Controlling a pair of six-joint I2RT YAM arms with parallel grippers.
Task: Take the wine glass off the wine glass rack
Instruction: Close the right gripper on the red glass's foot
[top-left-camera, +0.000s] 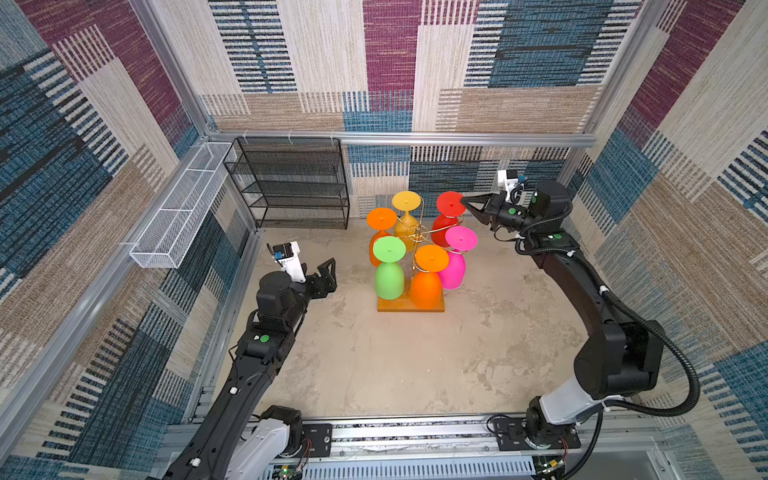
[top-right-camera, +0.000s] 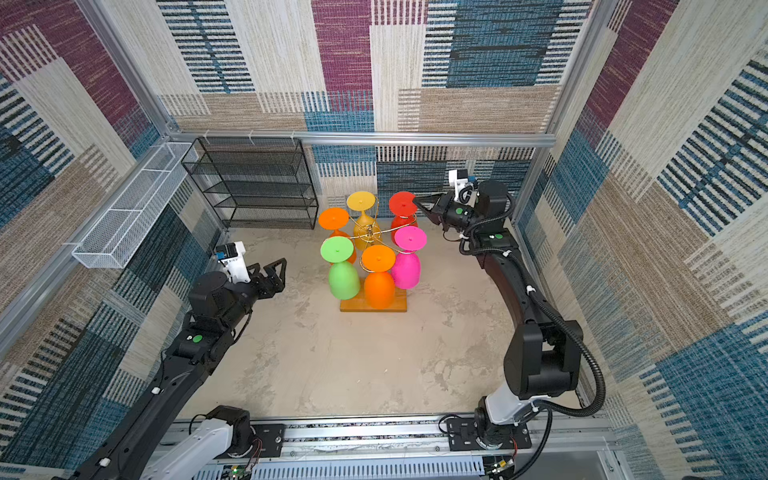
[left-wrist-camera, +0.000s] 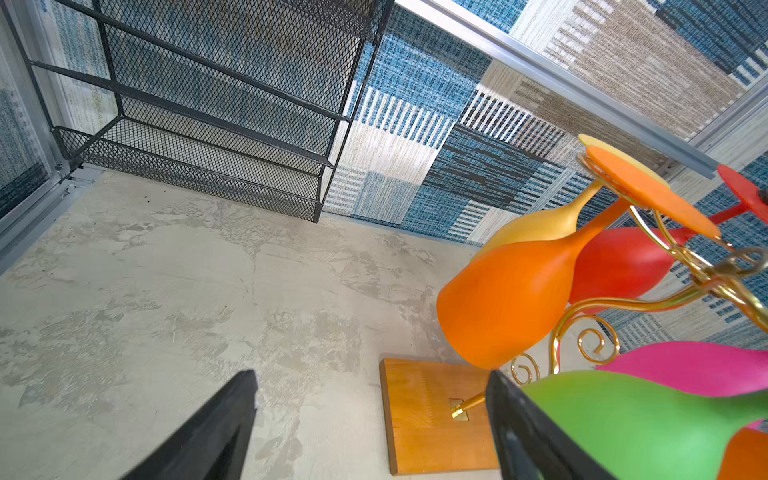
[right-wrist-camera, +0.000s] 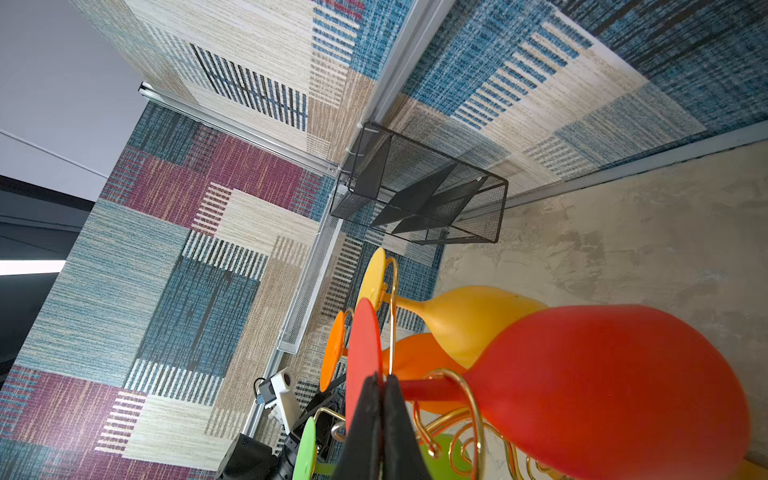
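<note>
Right gripper (top-left-camera: 464, 203) pinches shut on the foot rim of the red wine glass (top-left-camera: 449, 203), hung upside down on the gold wine glass rack (top-left-camera: 417, 237) toward the table's (top-left-camera: 395, 365) far edge, while the left gripper (top-left-camera: 333, 275) gapes wide near the left edge.

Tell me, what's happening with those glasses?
Right gripper shut on red wine glass foot. Left gripper open, short of green glass. Not yet off rack. Pink glass close by.

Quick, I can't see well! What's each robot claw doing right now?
Left gripper: open, holding nothing.
Right gripper: closed, pinching the foot of the red wine glass.
</note>
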